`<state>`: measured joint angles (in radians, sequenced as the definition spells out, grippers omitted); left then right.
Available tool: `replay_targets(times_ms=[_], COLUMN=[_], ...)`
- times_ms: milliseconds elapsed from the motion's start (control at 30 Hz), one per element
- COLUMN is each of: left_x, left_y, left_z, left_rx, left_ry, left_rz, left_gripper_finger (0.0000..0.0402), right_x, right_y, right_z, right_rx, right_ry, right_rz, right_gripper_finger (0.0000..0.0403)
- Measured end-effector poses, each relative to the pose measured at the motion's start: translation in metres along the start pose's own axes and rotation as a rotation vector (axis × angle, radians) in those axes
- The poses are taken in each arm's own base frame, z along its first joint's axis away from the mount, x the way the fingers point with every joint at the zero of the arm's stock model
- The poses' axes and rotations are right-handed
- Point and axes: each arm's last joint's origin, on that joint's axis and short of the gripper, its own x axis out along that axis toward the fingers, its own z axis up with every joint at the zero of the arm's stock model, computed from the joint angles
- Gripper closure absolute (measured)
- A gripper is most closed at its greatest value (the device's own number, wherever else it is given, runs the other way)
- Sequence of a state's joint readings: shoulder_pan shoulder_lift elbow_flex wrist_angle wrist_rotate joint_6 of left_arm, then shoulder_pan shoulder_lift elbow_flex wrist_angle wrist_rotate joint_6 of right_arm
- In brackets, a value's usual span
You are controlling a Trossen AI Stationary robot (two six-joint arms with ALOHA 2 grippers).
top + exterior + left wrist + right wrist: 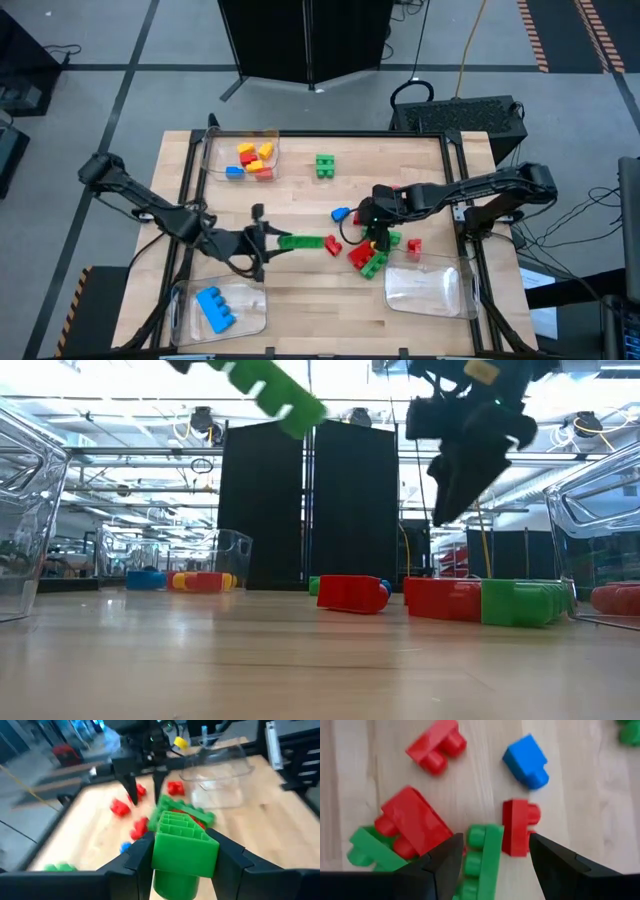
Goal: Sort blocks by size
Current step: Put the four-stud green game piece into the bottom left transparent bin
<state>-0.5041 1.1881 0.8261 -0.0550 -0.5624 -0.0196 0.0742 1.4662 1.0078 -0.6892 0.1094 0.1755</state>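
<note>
My left gripper (pixel 270 240) is shut on a long green brick (pixel 303 241) near the table's middle, lifted high in the low view (pixel 275 395). My right gripper (pixel 368 222) is open and points down over a pile of red and green bricks (pixel 368 258). In the right wrist view its fingers stand on either side of a green brick (pixel 481 855) and a small red brick (pixel 517 827), above them and touching nothing. A small blue brick (pixel 340 213), four small red bricks (pixel 333 246) (pixel 413 244) and a green brick (pixel 325 165) lie loose on the table. My left gripper pinches the long green brick at one end (pixel 185 851), one finger on each long side. The fingers come about level from the table's left and lie along the brick, which sticks out past them toward the table's right. The brick is lifted clear, its free end (pixel 300 415) tilted down.
A clear tray (pixel 212 150) at the far left holds yellow, orange, blue and red small bricks. A clear tray (pixel 250 318) at the near left holds a long blue brick (pixel 215 308). A third clear tray (pixel 430 288) stands at the near right, beside the pile.
</note>
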Motion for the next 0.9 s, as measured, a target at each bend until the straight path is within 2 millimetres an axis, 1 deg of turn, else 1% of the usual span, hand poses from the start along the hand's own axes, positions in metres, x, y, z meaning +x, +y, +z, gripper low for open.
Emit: replay_targets(times_ms=[167,267,433,600,733,900], left_x=[-0.029,-0.044,-0.065,-0.081,-0.089,-0.095], left_y=[0.003,0.005,0.002,-0.003,-0.006,-0.011], left_z=[-0.003,-0.006,-0.009,-0.014,-0.024,-0.038], left_rx=[-0.166,-0.271,-0.413,-0.56,-0.646,-0.708], left_ry=[0.06,0.106,0.207,0.334,0.496,0.663], left_rz=[-0.05,-0.101,-0.32,-0.452,-0.471,-0.399], left_gripper_finger=[0.0254,0.0254,0.0254,0.0254,0.0254,0.0254], right_x=[0.009,0.012,0.013,0.013,0.013,0.012], right_y=[-0.001,-0.002,-0.002,-0.002,-0.001,-0.002], right_z=[-0.013,-0.017,-0.019,-0.02,-0.02,-0.022], right_rx=[0.017,0.015,0.037,0.039,0.04,0.045], right_ry=[0.059,0.077,0.089,0.101,0.107,0.124], right_rz=[-0.011,-0.014,-0.017,-0.01,0.016,0.012], right_gripper_finger=[0.0188,0.0188,0.0188,0.0188,0.0188,0.0188])
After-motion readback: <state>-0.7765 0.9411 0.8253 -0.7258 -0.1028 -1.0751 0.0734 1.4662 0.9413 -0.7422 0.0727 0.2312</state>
